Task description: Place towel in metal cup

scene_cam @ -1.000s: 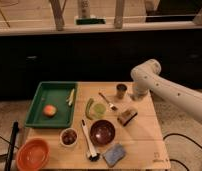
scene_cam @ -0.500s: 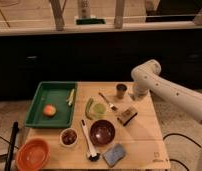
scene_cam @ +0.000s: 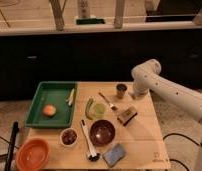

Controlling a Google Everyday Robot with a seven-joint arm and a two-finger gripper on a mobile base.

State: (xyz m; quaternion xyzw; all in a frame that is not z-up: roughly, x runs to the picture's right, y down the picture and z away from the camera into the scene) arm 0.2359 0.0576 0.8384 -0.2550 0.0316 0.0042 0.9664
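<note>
The metal cup (scene_cam: 121, 90) stands upright at the back of the wooden table (scene_cam: 144, 145), right of centre. A blue-grey folded pad (scene_cam: 114, 154), possibly the towel, lies near the front edge. My white arm reaches in from the right, and its end with the gripper (scene_cam: 135, 93) hangs just right of the cup, close to the table's back right corner. The gripper is far from the blue-grey pad and shows nothing held.
A green tray (scene_cam: 39, 116) on the left holds an apple or peach and a pale stick. The table also carries a small brush, a green cup (scene_cam: 98, 110), a dark bowl (scene_cam: 102, 132), a small bowl (scene_cam: 69, 136), a white-handled tool and a tan block (scene_cam: 127, 116). An orange bowl (scene_cam: 33, 155) sits at the front left.
</note>
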